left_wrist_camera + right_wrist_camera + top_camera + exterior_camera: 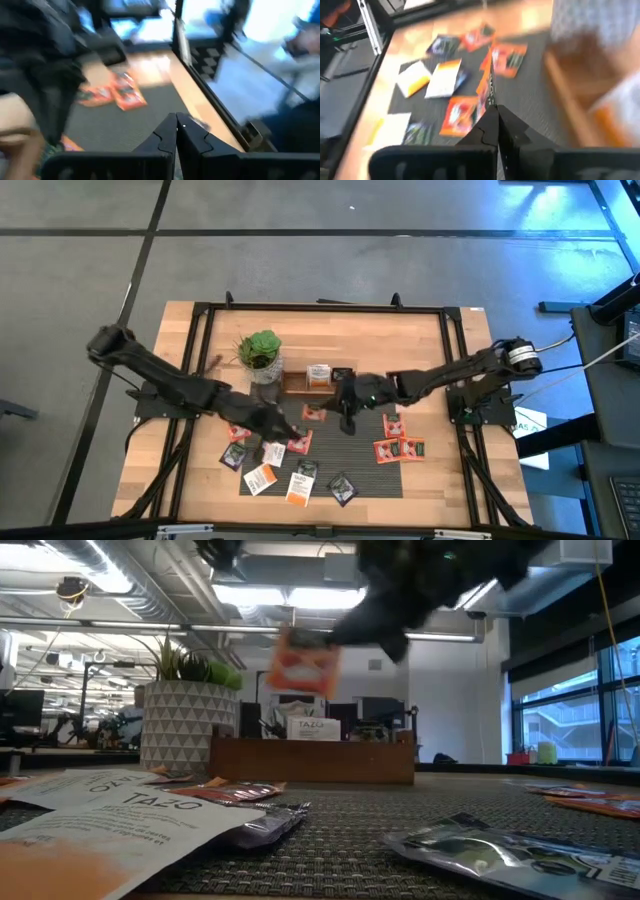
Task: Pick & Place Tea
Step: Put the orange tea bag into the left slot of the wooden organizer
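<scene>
Tea sachets, orange-red, white with orange print and dark, lie scattered flat on the dark mat (330, 465). My right gripper (338, 415) hangs over the mat's far part, near the wooden tray (335, 383), and is shut on an orange-red sachet (303, 665). A few white sachets stand in the tray. My left gripper (275, 423) is shut and empty above the mat's left half, over some orange sachets (298, 442); in its wrist view the fingertips (176, 126) meet. My right gripper (496, 111) pinches the orange-red sachet between its two fingers by one edge (490, 92). In the wrist view the sachet shows edge-on, sticking out ahead of the fingertips. The fingers slant down from the table's right. The sachet (313, 413) is lifted clear of the mat.
A small green potted plant (260, 352) stands just left of the tray. Three orange sachets (398, 445) lie at the mat's right edge; white and dark ones (300, 480) lie toward the near edge. A black metal frame (460, 360) rings the table.
</scene>
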`<state>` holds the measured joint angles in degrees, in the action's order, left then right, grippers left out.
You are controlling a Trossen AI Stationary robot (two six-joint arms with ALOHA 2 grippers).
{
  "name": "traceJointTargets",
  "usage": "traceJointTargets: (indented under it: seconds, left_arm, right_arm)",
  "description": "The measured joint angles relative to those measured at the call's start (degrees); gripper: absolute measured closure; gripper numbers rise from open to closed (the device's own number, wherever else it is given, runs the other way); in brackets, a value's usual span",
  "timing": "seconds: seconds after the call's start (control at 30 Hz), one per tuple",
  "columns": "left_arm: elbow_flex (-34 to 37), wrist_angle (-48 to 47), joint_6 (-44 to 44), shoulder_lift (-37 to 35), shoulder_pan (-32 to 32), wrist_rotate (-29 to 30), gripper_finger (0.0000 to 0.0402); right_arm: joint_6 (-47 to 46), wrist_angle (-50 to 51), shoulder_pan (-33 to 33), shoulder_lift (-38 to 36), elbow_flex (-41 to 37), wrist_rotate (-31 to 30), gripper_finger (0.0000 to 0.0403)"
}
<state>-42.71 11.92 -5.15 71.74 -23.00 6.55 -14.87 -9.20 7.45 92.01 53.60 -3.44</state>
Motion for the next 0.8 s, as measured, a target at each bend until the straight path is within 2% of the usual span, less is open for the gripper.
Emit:
traceJointTargets:
  seconds: [0.13,0.23,0.43,0.63,0.8]
  left_arm:
    - [2.7,0.3,0.6,-7.3,-2.6,9.1,0.0398]
    - [4.1,-0.1,2.0,-11.8,-3.9,12.3,0.0397]
    - [4.7,-1.8,6.1,-17.2,-5.2,12.7,0.0394]
    - [4.7,-2.2,7.9,-18.3,-5.1,12.8,0.0392]
    - [4.7,-5.0,7.9,-17.9,-5.0,12.8,0.0392]
  right_arm:
    - [10.8,0.5,-4.2,2.7,4.7,-0.1,0.0401]
    - [16.2,0.2,-7.7,5.1,7.4,-0.2,0.0401]
    - [19.6,0.5,-13.1,11.1,10.8,0.6,0.0401]
    - [19.7,0.6,-14.5,17.9,15.3,3.4,0.0400]
    - [22.7,4.6,-14.5,21.6,19.1,0.5,0.0399]
